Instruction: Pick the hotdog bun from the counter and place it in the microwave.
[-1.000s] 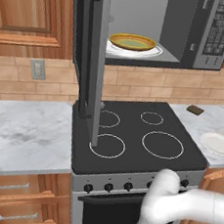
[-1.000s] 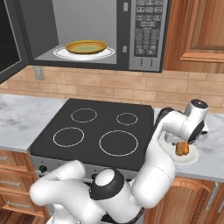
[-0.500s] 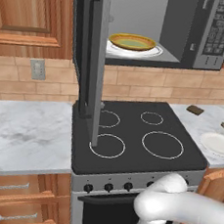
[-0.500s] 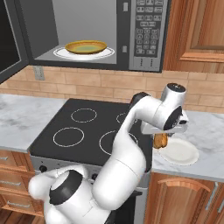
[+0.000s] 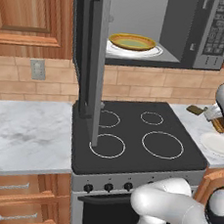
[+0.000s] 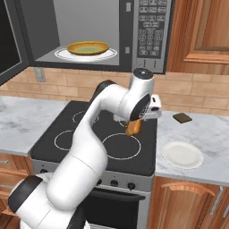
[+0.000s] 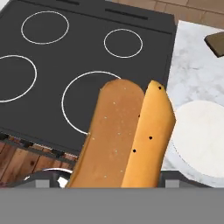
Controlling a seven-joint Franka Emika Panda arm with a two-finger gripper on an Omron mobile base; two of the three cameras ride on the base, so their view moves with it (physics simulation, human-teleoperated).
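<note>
You have the hotdog bun (image 6: 133,128) held roughly level under the gripper (image 6: 134,126), above the right edge of the stove (image 6: 62,134). The jaws appear clamped across its sides, though the bun hides the tips in the hand view, so take that as likely rather than sure. Held this way it clears the hob and can be carried up toward the microwave (image 6: 147,36), whose door (image 5: 93,57) stands wide open with the yellow plate (image 6: 88,47) waiting inside. Half a second ago the bun was just above the white plate (image 6: 182,154) on the bench (image 6: 210,134); now it is off to the left of it and higher, over the stove. The dark block (image 6: 182,118) lies unmoved.
</note>
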